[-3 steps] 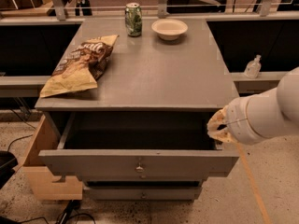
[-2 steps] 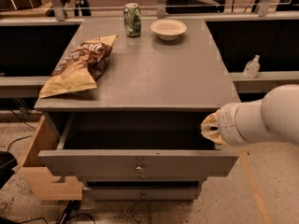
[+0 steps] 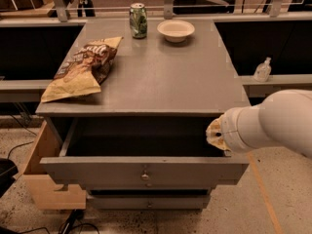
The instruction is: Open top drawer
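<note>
Since the earlier frame my tool [image 3: 214,133] has crept toward 9 o'clock, while the top drawer [image 3: 97,170] has not shifted. In the camera view the drawer stands pulled well out beneath the table [image 3: 161,82], with my tool at its 3 o'clock corner. The tool is shut; I cannot tell what it holds. I judge the drawer rigid and fairly heavy. The small, perhaps slippery knob [image 3: 145,176] is the place to take hold.
</note>
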Robot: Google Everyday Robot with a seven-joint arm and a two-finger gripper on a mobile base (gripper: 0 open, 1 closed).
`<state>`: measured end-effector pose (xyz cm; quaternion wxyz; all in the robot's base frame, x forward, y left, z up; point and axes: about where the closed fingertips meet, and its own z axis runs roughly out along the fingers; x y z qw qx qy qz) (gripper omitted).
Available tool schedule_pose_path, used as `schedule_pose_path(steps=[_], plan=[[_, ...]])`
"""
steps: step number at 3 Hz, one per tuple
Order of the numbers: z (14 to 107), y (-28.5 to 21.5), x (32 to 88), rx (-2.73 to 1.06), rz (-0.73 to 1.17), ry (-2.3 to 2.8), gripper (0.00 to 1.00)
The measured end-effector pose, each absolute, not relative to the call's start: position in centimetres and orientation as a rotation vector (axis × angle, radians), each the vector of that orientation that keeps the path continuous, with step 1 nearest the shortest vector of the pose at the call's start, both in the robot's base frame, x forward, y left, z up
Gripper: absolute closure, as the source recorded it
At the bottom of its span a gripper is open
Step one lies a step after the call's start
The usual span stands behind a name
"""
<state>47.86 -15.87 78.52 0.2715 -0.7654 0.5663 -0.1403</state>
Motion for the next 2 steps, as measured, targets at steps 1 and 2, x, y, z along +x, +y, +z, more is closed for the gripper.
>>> schedule_pose_path(steps=[1,2], plan=[[76.3,-15.3,49.0,-2.127,-0.389,1.586,1.0],[74.7,-15.4,50.0,-2.164,-0.394,1.637,1.0]])
